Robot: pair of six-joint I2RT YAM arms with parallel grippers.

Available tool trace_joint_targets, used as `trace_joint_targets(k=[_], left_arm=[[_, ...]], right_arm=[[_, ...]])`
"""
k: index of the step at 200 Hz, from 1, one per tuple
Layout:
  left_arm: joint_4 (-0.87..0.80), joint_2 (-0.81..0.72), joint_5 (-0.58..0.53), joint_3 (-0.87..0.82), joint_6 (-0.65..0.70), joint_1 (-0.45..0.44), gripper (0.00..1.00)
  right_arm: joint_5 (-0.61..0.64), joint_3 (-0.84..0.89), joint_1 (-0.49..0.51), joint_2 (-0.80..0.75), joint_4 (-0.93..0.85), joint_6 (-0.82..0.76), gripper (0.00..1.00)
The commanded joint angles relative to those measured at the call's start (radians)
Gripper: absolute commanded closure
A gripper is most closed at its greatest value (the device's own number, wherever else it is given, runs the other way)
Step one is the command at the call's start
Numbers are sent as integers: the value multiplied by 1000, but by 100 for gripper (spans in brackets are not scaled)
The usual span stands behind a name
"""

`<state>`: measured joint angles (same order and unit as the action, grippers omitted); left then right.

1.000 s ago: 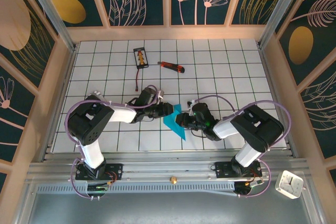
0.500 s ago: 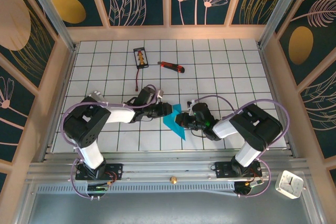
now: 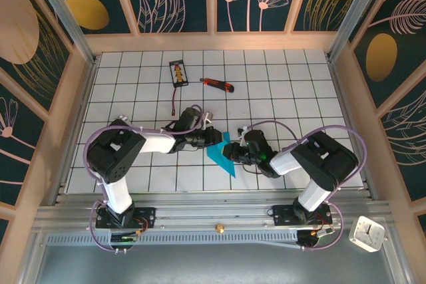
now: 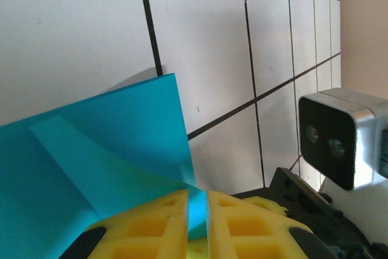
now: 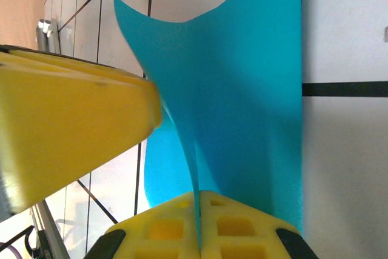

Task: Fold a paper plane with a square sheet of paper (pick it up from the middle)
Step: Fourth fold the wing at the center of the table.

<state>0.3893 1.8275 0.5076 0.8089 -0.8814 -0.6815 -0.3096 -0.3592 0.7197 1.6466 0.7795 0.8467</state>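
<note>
The square sheet of paper (image 3: 223, 154), already creased into an angular cyan shape, sits at the near middle of the table (image 3: 286, 91), between the two arms with part of it lifted off the tiles. The right gripper (image 3: 234, 153) pinches it from the right, and the right wrist view shows its pads pressed together on a raised fold of the sheet (image 5: 242, 101). The left gripper (image 3: 214, 138) comes in from the left, its yellow fingers (image 4: 151, 222) nearly together but not yet gripping the sheet.

This looks like a mid-fold step. The next move probably calls for carrying the flap over and pressing a crease while the other grip steadies the sheet.

Farther off, a utility knife (image 3: 217, 85) and a small black pack (image 3: 178, 73) lie loose, neither inside any container.
</note>
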Motion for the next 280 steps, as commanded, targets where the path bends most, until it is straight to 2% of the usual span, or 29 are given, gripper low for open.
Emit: trace_joint_targets(k=[1,76,168,198,246,280], left_arm=[[18,31,-9,22,-8,-5,84],[-35,77,-89,30,39,-3,86],[-68,96,-144,-4,83,-3,93],[-81,96,-152,-10,101,-3,100],[-87,98,-160,-10,107,-3,100],[-102,98,-171,-2,102,-4,100]], right_arm=[[-10,-11,-7,18,6,-12,93],[-8,-8,-9,16,-2,-13,91],[-5,19,-29,-57,-54,-21,82],[6,34,-32,-120,-106,-32,80],[-16,55,-24,-194,-164,-67,78],[55,36,18,-241,-284,-114,76]])
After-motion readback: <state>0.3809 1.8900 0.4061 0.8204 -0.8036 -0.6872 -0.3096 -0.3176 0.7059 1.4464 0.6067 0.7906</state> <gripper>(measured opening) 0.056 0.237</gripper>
